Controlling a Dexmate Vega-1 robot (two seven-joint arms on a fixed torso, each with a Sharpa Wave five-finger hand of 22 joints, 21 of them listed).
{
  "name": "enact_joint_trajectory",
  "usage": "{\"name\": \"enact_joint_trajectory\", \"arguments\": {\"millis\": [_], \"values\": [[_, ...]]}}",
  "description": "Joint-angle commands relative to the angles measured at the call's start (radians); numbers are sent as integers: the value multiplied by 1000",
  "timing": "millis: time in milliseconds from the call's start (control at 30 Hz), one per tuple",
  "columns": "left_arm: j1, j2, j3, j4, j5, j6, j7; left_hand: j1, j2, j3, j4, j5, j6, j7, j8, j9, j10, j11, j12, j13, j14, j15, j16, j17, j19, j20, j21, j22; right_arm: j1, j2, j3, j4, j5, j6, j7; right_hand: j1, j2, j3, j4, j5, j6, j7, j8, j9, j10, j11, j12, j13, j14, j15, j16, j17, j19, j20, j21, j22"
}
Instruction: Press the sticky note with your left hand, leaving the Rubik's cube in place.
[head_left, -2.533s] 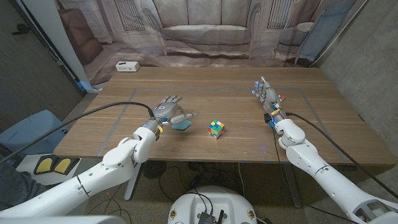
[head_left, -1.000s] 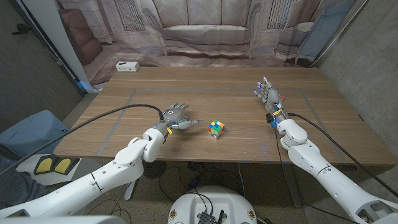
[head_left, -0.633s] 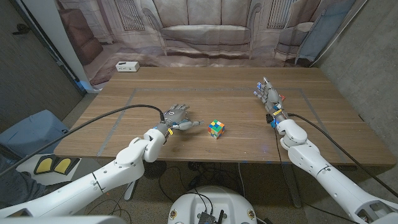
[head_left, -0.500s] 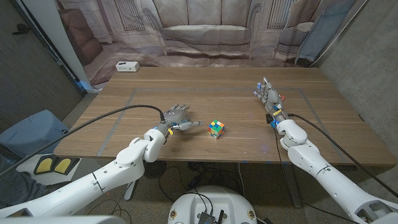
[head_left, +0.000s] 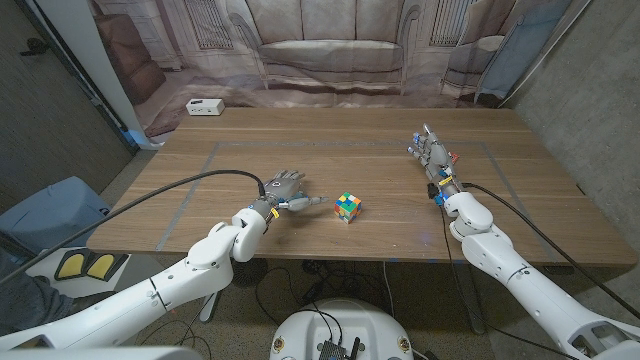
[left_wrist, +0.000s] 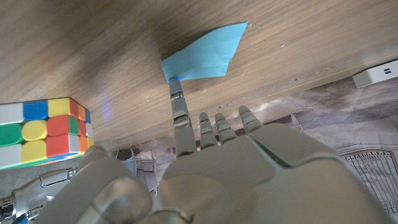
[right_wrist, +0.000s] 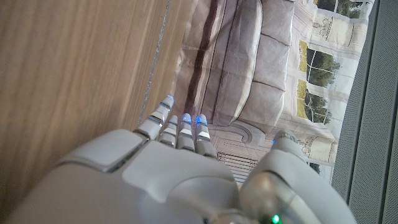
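A blue sticky note (left_wrist: 205, 53) lies on the wooden table (head_left: 250, 150), one corner lifted. My left hand (head_left: 285, 188) hovers low over it with its fingers spread. In the left wrist view one outstretched fingertip (left_wrist: 176, 82) touches the note's near edge. In the head view the hand covers the note. The Rubik's cube (head_left: 347, 206) stands a short way to the right of the hand, untouched, and also shows in the left wrist view (left_wrist: 40, 132). My right hand (head_left: 430, 152) stands far off at the table's right with straight fingers, holding nothing (right_wrist: 161, 174).
A small white box (head_left: 204, 106) sits at the table's far left corner. Faint tape lines (head_left: 200, 170) mark the tabletop. A printed sofa backdrop (head_left: 320, 50) hangs behind the table. A blue chair (head_left: 50, 205) stands off the left edge.
Since 2.5 s ago my left hand slid nearer and rightward and now covers the note in the head view. Over the last second it has barely moved. Cube and right hand are still.
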Motion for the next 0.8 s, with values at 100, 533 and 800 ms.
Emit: {"name": "enact_joint_trajectory", "arguments": {"millis": [100, 533, 800], "values": [[11, 7, -2, -6, -1, 18, 2, 5, 9, -3, -1, 7, 4, -8, 1, 2, -3, -1, 7, 1, 7, 4, 7, 3, 3, 5, -3, 3, 0, 2, -3, 1, 1, -2, 1, -3, 6, 0, -5, -2, 4, -3, -4, 2, 10, -2, -3, 3, 7, 1, 2, -1, 5, 1, -2, 2], [7, 13, -2, -4, -1, 31, -7, 9, 14, -3, -2, 6, 20, 0, 3, 3, -3, -2, 8, 1, 9, -2, 6, 3, 3, 4, -5, 3, -2, -5, -4, -16, -3, -17, -8, -5, 6, -1, -5, -2, 4, -4, -5, 2, 10, -1, -4, 3, 7, 2, 1, -1, 6, 2, -6, 2], [2, 14, 0, 2, -1, 32, -9, 11, 16, -3, -3, 6, 19, -2, 1, 3, -3, -1, 8, 1, 8, 1, 5, 3, 3, 4, -5, 3, -7, -8, -2, -23, -3, -22, -16, -6, 6, -2, -6, -2, 4, -4, -5, 2, 10, -2, -4, 3, 7, 1, 1, -1, 6, 3, -8, 2]]}}
